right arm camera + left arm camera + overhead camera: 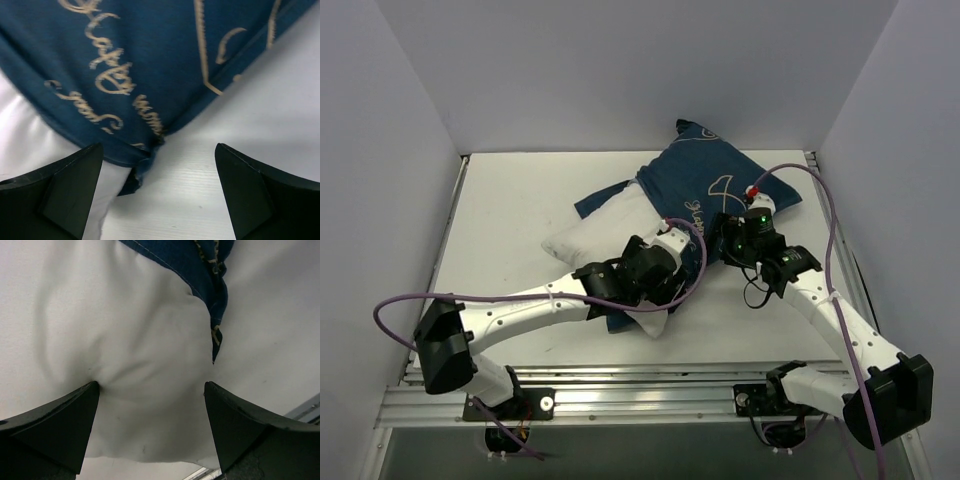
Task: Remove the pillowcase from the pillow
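The navy pillowcase point(705, 180) with cream drawings covers the far end of the white pillow point(595, 235), which sticks out toward the near left. My left gripper point(655, 290) is open over the pillow's near end. In the left wrist view its fingertips point(82, 405) hover above the bare pillow point(140, 355), with the pillowcase hem point(200, 265) beyond. My right gripper point(732, 240) is open. In the right wrist view it point(159, 150) hovers over the pillowcase's hem corner point(142, 157), with the pillow point(30, 135) showing at the left.
The white table point(510, 210) is walled on three sides. A metal rail point(650, 385) runs along the near edge and shows in the left wrist view point(305, 410). A purple cable point(820, 200) loops over the right arm. A navy flap point(625, 322) lies under the pillow's near end.
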`<state>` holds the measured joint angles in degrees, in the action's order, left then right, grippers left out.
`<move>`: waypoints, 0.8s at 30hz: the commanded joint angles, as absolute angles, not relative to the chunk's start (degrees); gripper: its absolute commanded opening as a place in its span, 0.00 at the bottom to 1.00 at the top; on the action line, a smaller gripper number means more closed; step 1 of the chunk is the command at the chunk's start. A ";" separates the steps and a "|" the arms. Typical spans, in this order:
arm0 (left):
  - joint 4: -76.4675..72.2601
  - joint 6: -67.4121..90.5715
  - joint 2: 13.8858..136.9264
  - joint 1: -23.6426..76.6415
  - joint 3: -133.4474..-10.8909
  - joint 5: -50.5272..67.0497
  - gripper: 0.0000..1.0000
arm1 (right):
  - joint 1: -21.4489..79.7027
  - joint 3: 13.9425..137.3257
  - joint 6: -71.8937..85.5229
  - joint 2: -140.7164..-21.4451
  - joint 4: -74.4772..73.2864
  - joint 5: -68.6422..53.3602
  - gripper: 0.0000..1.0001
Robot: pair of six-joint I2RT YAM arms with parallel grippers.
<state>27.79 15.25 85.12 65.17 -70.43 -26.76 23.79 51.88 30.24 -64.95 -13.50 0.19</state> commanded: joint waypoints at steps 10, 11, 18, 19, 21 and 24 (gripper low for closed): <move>34.63 29.09 99.22 65.30 -75.15 -39.55 0.96 | 20.56 41.84 30.76 -62.48 -8.01 -14.92 0.89; 34.54 30.22 100.71 65.30 -74.71 -39.29 0.89 | 20.83 40.27 31.20 -63.27 -5.47 -16.51 0.88; 32.26 31.38 100.02 64.34 -73.92 -36.65 0.03 | 25.03 34.98 31.91 -68.10 2.90 -22.14 0.87; 31.56 31.12 99.06 64.07 -74.00 -35.95 0.02 | 26.01 34.98 31.38 -70.20 3.68 -21.97 0.87; 31.38 30.15 98.35 63.29 -74.79 -35.51 0.02 | 28.29 34.81 31.46 -71.98 4.74 -20.57 0.87; 31.90 28.83 96.51 62.84 -75.58 -35.42 0.02 | 28.83 34.11 32.43 -74.26 8.16 -19.43 0.83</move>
